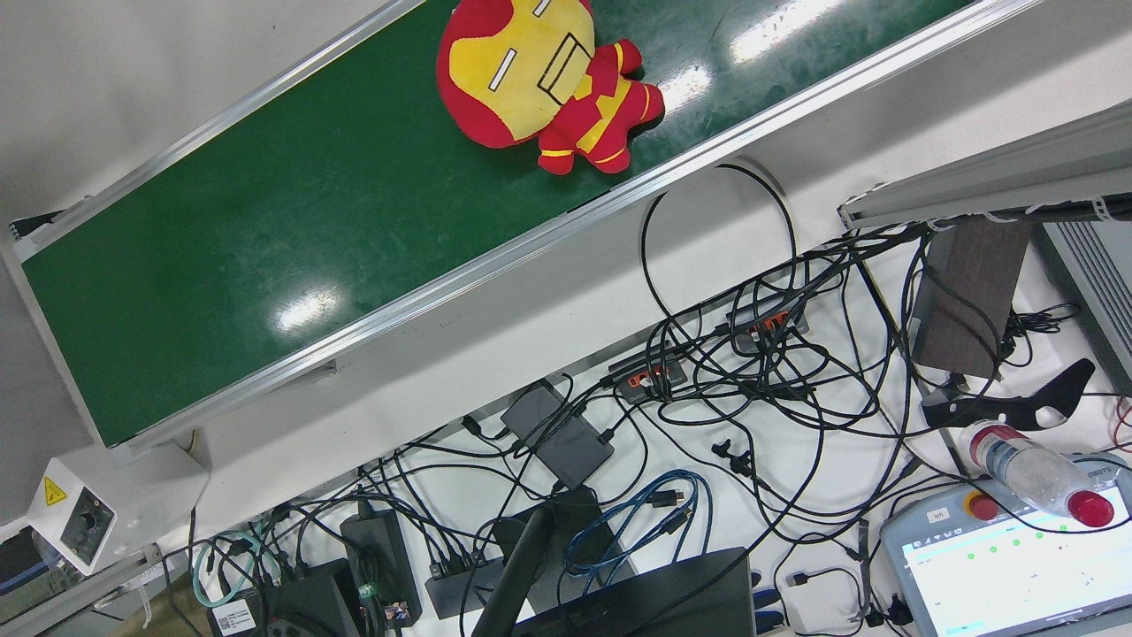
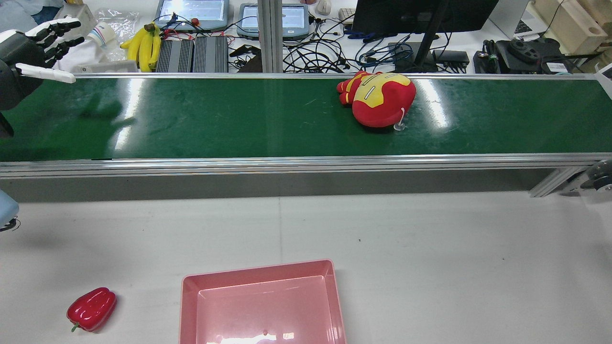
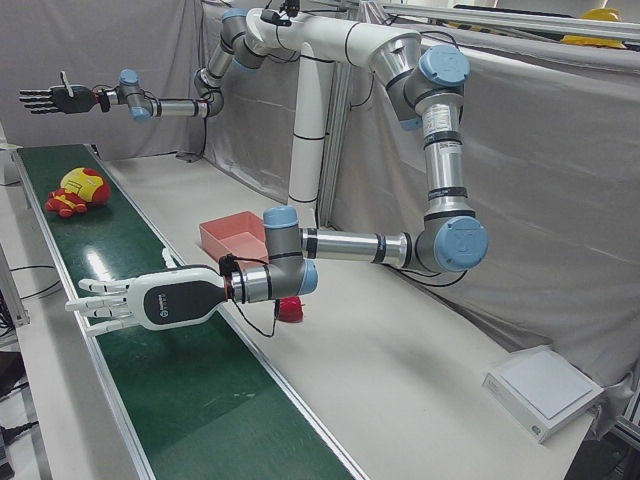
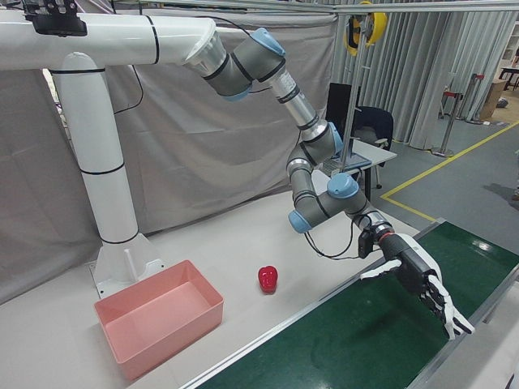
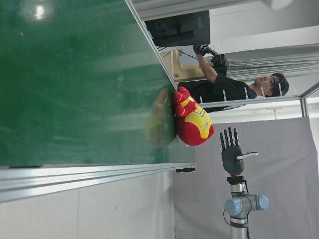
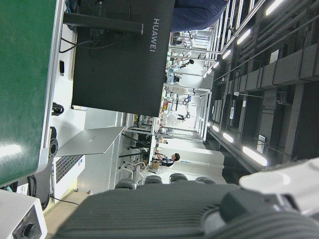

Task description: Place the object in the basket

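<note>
I see my left hand (image 3: 140, 300) and right hand (image 3: 55, 99) both spread wide and empty above the green conveyor belt (image 2: 239, 119); the red-and-yellow plush toy (image 2: 377, 98) lies between them, well apart from each.

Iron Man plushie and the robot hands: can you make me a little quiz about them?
1. True or false: the Iron Man plush toy lies inside the pink basket.
2. What lies beside the basket? A) a tennis ball B) a red bell pepper C) a spoon
3. Fill in: the left hand holds nothing and its fingers are apart, so it is ____.

Key: 1 false, it lies on the green conveyor belt; 2 B; 3 open.
</note>
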### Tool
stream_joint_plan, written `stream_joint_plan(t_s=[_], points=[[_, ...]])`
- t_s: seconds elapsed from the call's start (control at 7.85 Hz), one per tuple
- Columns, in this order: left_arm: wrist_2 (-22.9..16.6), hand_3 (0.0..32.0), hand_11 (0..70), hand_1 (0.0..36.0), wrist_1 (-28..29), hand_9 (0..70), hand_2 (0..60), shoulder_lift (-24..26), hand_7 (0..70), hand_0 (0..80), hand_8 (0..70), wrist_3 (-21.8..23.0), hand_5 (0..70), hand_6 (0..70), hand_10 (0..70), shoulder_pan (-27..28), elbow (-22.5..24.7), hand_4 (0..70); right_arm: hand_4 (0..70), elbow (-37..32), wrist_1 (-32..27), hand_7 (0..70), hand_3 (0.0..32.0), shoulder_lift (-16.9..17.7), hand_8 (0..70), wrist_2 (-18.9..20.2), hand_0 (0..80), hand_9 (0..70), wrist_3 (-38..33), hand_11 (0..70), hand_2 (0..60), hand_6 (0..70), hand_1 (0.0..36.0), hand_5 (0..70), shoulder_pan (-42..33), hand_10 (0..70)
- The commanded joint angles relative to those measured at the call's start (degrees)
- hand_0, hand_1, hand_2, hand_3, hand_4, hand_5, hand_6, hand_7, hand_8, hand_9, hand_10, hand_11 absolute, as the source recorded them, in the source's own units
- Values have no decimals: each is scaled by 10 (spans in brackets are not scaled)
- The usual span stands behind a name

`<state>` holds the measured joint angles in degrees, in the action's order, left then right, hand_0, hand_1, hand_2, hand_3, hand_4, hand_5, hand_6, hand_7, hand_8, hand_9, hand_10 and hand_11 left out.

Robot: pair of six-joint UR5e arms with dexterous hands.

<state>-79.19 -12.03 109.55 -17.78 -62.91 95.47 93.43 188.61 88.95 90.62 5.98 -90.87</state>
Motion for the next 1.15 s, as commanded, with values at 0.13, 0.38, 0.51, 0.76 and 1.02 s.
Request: stream_joint_plan(t_s=[0.13,0.38,0.51,0.76,1.02], points=[[0,0,0,186,0,134,0,1,22,610,82,1,208,29,0,-1,1,88,0,1,0,0,0,0,0,0,0,0,0,0,0,0,0,0,0,0],[0,0,0,185,0,132,0,1,22,610,81,1,205,29,0,-2,2,88,0,0,0,0,0,0,0,0,0,0,0,0,0,0,0,0,0,0],[0,0,0,185,0,134,0,1,22,607,82,3,205,29,0,-1,2,90,0,0,0,0,0,0,0,0,0,0,0,0,0,0,0,0,1,0],[-1,0,0,185,-1,132,0,1,21,613,81,3,202,29,0,-3,2,89,0,0,0,0,0,0,0,0,0,0,0,0,0,0,0,0,1,0],[-1,0,0,184,-1,129,0,0,20,610,79,5,199,28,0,-3,3,85,0,0,0,0,0,0,0,0,0,0,0,0,0,0,0,0,0,0]])
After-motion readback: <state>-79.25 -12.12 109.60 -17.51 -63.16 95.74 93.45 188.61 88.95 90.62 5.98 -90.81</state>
